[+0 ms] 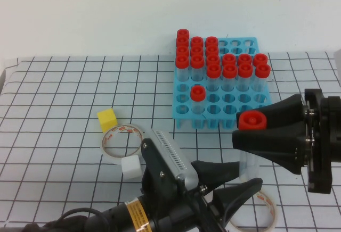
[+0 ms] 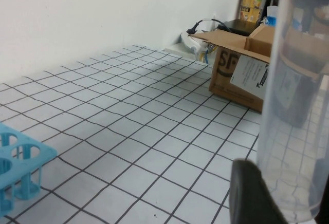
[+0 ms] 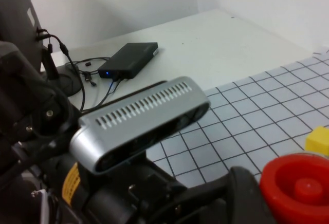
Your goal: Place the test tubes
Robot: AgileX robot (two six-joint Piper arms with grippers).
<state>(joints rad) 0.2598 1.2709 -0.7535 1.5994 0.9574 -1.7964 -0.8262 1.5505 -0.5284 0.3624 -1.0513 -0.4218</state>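
White gridded table under everything. On its far side, right of centre, a blue test tube rack, back rows filled with red-capped tubes and one lone capped tube in a nearer row; front holes open.

At the right edge, the right gripper, reaching in sideways above the table in front of the rack. Closed, as far as the high view shows, on the red cap end of a clear test tube, cap sitting between the two black wedges. In the right wrist view, the same red cap just beside one dark finger.

At the bottom centre, the left gripper, angled up and to the right, silver wrist camera on top. Clamped on the lower, clear part of the same tube; in the left wrist view, the transparent wall standing upright between the dark fingers. So: one tube, off the table, upright, held by both grippers at once, nearer the robot than the rack and apart from it.

A tape roll flat on the table left of centre, a second one partly hidden beneath the left gripper. A yellow cube just beyond the first roll, a white cube touching its near edge.
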